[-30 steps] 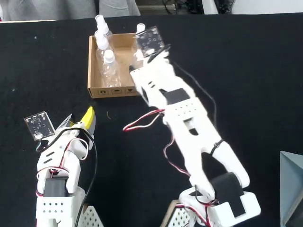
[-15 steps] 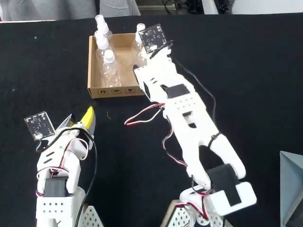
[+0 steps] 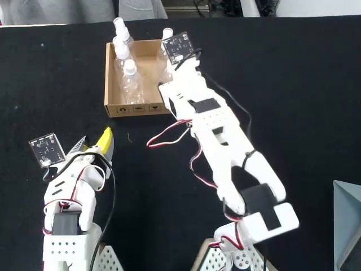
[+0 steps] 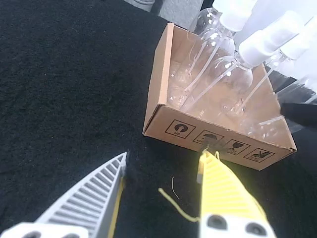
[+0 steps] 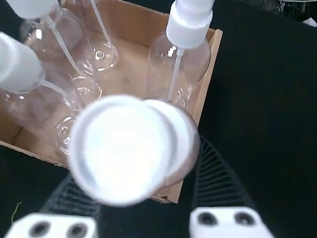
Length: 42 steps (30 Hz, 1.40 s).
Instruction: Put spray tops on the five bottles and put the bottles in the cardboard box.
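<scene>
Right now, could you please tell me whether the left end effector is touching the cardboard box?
Apart. The left wrist view shows a strip of black table between the left end effector and the cardboard box.

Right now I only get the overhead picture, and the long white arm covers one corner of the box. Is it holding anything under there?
Observer: Yes. The right wrist view shows the right pincer shut on a white-topped bottle, above a corner of the cardboard box.
Operator: And the small arm with the yellow finger?
Observer: The left wrist view shows the left pincer open and holding nothing, aimed at the box's printed wall.
Operator: Are the bottles in the box empty?
Observer: They look clear. The neighbouring bottle has a thin tube running down from its spray top.
</scene>
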Tool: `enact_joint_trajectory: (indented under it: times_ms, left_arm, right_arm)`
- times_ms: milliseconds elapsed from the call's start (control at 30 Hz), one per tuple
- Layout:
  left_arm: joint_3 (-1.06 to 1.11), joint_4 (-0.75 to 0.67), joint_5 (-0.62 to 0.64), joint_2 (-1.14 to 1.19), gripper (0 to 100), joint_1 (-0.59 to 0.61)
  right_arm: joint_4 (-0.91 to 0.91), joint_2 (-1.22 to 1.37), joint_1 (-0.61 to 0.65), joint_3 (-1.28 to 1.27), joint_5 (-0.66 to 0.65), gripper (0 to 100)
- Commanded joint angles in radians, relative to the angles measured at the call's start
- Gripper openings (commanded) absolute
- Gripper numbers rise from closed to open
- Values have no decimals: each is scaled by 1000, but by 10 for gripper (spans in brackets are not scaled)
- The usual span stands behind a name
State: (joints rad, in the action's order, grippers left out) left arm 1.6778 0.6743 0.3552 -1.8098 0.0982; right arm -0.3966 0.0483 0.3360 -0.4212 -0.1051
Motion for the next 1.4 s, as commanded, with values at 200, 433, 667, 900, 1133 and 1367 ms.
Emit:
enact_joint_trajectory:
  times_ms: [200,433,667,900,1133,1367]
  left_arm:
    - [22,0,-9,-2,217,4]
    - [22,0,-9,-2,217,5]
    - [22,0,-9,-2,217,5]
    - [22,0,-9,-2,217,5]
    - [22,2,-9,-2,217,7]
    - [22,2,-9,-2,217,7]
  right_arm:
    - [8,65,11,107,-78,100]
    - [6,137,11,148,-83,103]
    - [8,160,11,154,-83,103]
    - [8,160,11,156,-83,123]
    - [5,170,11,154,-83,183]
    - [6,170,11,154,-84,185]
